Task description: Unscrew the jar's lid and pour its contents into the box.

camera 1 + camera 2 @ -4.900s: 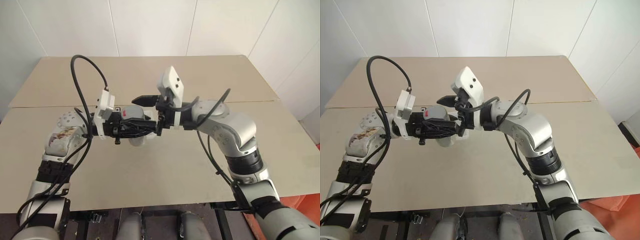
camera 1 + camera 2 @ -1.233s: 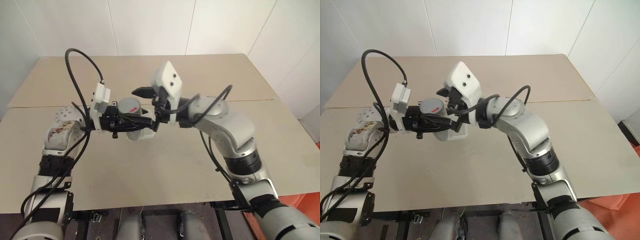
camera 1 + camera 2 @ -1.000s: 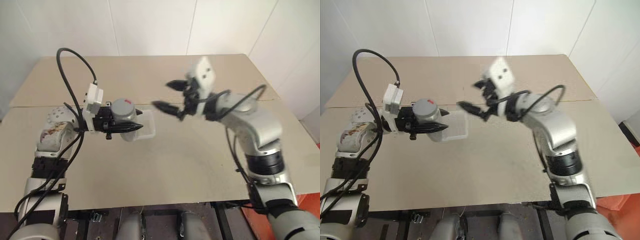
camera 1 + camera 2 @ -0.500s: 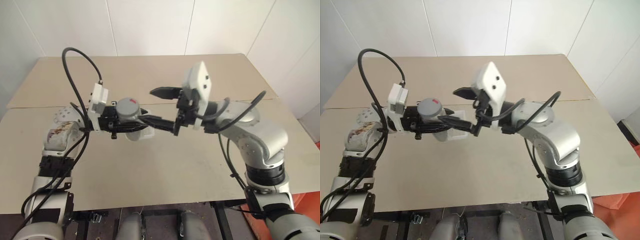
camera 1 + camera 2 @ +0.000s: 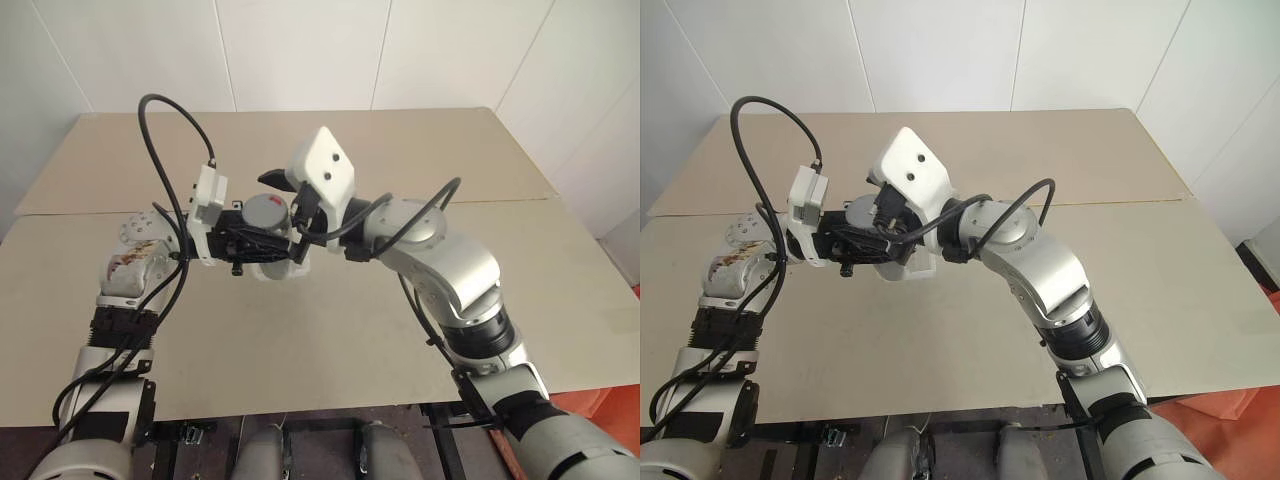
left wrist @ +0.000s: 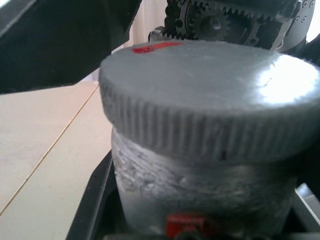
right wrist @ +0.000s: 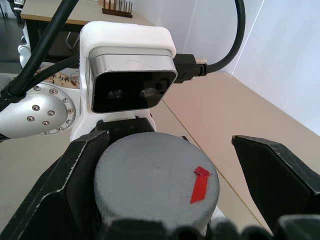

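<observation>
Head views, centre-left of frame: the left gripper (image 5: 262, 250) is clenched around the jar (image 6: 200, 185), holding it up above the table (image 5: 330, 340). The jar stands upright in the grip, lid (image 5: 267, 211) on top, grey, still seated on the jar. A red mark (image 7: 200, 184) sits near the lid's edge.

The right gripper (image 7: 165, 165) comes in from the right of frame, pointing toward the left arm, its white camera housing above the lid. Its fingers (image 7: 275, 175) stand spread wide, one on either side of the lid. In the right wrist view one finger lies just beside the lid's rim at lower left, the other is clear of it at lower right, with table showing in the gap. Not clamped on the lid; whether the near finger touches the rim, cannot tell.

Left wrist view: ribbed lid edge across the upper half, jar body below it with silvery, cloudy reflections. Contents cannot be made out through the wall.

The box (image 5: 296, 266) lies on the table directly below and behind the jar, just a white corner peeking out beneath the two grippers, centre-left of frame. What it holds cannot be seen.

Table surface is plain beige, with a seam running across it behind the arms.
</observation>
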You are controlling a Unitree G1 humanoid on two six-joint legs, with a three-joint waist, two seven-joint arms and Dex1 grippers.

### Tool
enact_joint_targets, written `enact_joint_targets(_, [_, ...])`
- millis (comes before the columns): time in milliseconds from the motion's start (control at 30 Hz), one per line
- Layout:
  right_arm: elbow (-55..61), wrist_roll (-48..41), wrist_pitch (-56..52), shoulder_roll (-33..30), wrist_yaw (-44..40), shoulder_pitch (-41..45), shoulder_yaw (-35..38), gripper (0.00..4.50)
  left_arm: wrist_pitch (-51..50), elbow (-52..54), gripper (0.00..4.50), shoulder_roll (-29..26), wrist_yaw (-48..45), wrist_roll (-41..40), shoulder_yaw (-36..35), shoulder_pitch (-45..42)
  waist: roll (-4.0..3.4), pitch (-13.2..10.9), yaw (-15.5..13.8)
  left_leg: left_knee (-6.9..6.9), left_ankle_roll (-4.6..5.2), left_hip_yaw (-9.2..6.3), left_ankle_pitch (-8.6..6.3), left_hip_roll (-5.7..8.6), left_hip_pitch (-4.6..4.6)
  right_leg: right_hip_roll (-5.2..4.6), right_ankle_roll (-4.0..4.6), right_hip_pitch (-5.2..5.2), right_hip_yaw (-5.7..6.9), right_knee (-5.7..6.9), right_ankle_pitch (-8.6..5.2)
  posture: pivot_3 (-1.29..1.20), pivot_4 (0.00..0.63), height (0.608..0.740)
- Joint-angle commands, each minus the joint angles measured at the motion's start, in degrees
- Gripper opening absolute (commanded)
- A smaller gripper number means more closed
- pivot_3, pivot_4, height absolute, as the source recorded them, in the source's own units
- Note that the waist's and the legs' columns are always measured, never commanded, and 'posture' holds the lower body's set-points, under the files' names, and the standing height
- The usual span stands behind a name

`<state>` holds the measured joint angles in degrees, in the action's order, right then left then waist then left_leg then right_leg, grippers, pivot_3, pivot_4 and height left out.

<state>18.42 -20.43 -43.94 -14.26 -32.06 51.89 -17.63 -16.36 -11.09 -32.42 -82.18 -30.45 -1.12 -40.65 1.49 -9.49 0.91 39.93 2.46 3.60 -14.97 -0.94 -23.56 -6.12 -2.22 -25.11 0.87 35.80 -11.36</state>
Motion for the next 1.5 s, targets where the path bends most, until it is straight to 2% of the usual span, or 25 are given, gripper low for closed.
enact_joint_targets(33, [1.3, -0.4, 1.5, -2.1, -0.6, -0.1, 5.1, 4.47, 0.7, 2.2, 1.94, -1.3, -0.6, -0.8, -1.2, -0.3, 0.0, 0.0, 0.0, 0.0, 0.0, 0.0, 0.0, 0.0, 0.0, 0.0, 0.0, 0.0, 0.0, 0.0, 0.0, 0.0, 0.15, 0.74])
enact_joint_targets(267, [3.7, -2.8, 1.3, -6.8, -2.9, -2.8, 8.2, 4.47, 0.8, 2.1, 1.94, -2.1, -0.8, -1.1, -1.5, -0.1, 0.0, 0.0, 0.0, 0.0, 0.0, 0.0, 0.0, 0.0, 0.0, 0.0, 0.0, 0.0, 0.0, -0.01, 0.0, 0.0, 0.15, 0.74])
enact_joint_targets(700, [7.5, -5.1, 1.8, -10.8, -5.9, -6.4, 8.9, 4.47, 1.1, 2.0, 1.94, -2.2, -1.2, -1.3, -1.6, 0.0, 0.0, 0.0, -0.1, 0.0, 0.01, 0.0, 0.0, 0.0, 0.0, 0.0, 0.0, 0.0, 0.0, -0.01, 0.0, 0.0, 0.15, 0.74])
enact_joint_targets(867, [9.7, -6.8, 2.5, -12.7, -10.2, -7.9, 8.2, 4.47, 1.1, 1.9, 1.94, -2.2, -1.4, -1.1, -1.6, 0.1, 0.0, 0.0, -0.1, 0.0, 0.01, 0.0, -0.01, 0.01, -0.01, 0.0, 0.0, 0.0, -0.01, -0.03, 0.0, 0.0, 0.15, 0.74])
enact_joint_targets(1233, [5.3, -5.9, -0.2, -4.3, -5.8, -2.1, 5.4, 4.47, 1.7, 2.1, 1.94, -1.8, -1.5, -0.8, -1.0, 0.2, 0.0, 0.0, 0.0, 0.0, 0.0, 0.0, 0.0, 0.0, 0.02, 0.0, 0.0, 0.01, -0.01, 0.02, 0.0, 0.0, 0.15, 0.74])
enact_joint_targets(1500, [1.8, -6.2, -1.9, -1.0, -5.7, 0.1, 4.2, 4.47, 1.8, 2.6, 1.94, -2.1, -1.2, -0.9, -1.2, 0.5, 0.0, 0.0, -0.1, 0.02, 0.0, 0.0, 0.0, 0.01, -0.01, 0.0, 0.0, 0.01, 0.0, 0.0, 0.0, 0.0, 0.15, 0.74])
